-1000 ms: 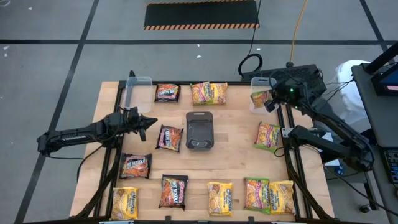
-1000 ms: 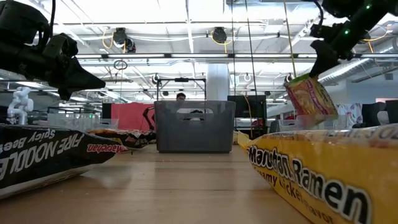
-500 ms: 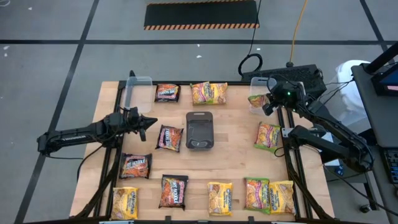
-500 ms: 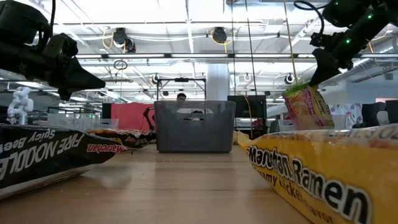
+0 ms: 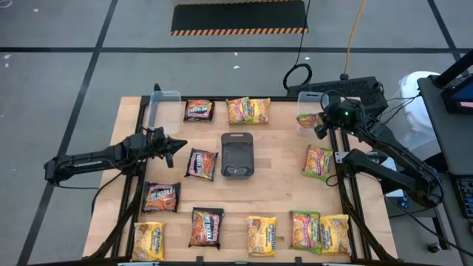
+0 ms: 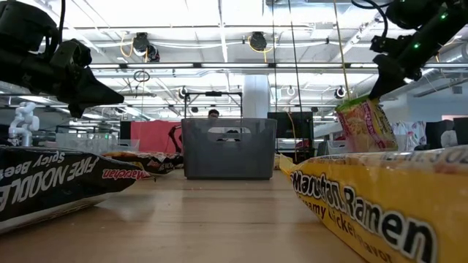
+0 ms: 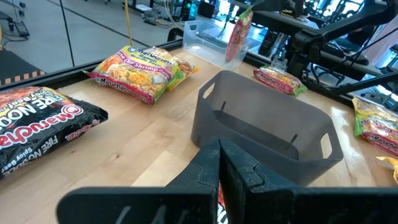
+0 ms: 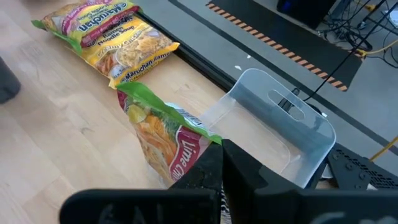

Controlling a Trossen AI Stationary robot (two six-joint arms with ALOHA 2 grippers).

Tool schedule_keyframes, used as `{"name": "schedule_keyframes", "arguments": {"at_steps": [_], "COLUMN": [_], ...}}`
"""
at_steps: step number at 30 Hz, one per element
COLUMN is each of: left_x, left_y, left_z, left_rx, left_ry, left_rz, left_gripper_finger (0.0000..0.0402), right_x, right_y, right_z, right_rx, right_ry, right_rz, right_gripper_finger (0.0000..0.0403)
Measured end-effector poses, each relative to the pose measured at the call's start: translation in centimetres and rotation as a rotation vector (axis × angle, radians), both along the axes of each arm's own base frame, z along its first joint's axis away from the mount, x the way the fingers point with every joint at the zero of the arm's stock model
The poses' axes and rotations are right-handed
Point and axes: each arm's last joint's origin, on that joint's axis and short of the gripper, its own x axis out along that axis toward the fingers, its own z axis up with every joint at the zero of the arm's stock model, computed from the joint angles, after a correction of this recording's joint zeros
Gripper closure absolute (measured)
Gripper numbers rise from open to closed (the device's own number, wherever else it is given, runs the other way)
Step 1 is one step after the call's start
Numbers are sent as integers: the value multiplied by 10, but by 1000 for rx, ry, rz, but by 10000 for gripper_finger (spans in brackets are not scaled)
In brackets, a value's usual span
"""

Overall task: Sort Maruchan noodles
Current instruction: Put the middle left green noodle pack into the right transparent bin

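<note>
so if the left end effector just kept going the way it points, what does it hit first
Most likely the dark grey tray. The left end effector, shut and empty, aims at the tray's near wall in its wrist view, with a dark ramen packet lying on the table between. Whether it rides high enough to pass over the rim is unclear.

The worktop (image 5: 281,192) is pale wood edged by a black frame; a dark grey tray (image 5: 237,154) sits on it near the middle; two clear tubs stand at the corners beyond the tray, one (image 5: 164,101) to its left and one (image 5: 310,102) to its right; ramen packets (image 5: 248,110) lie flat all round the tray: two beyond it, dark ones (image 5: 201,163) on its left, one (image 5: 318,160) on its right, and a row (image 5: 261,235) along the near edge.
</note>
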Motion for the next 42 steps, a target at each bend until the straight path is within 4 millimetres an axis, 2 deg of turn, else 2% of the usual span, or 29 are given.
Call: {"name": "schedule_keyframes", "arguments": {"at_steps": [18,23,33,42], "left_x": [0,0,0,0], "left_y": [0,0,0,0], "left_z": [0,0,0,0], "left_rx": [0,1,1,2], "left_ry": [0,0,0,-2], "left_rz": [0,0,3,4], "left_gripper_finger": [396,396,396,396], "right_x": [-2,-6,-16,-16], "right_y": [5,12,23,22], "right_z": [3,1,5,4], "right_rx": [20,-27,-120,-102], "right_ry": [-80,-173,-242,-260], "right_rz": [13,61,69,48], "right_gripper_finger": [403,403,403,403]}}
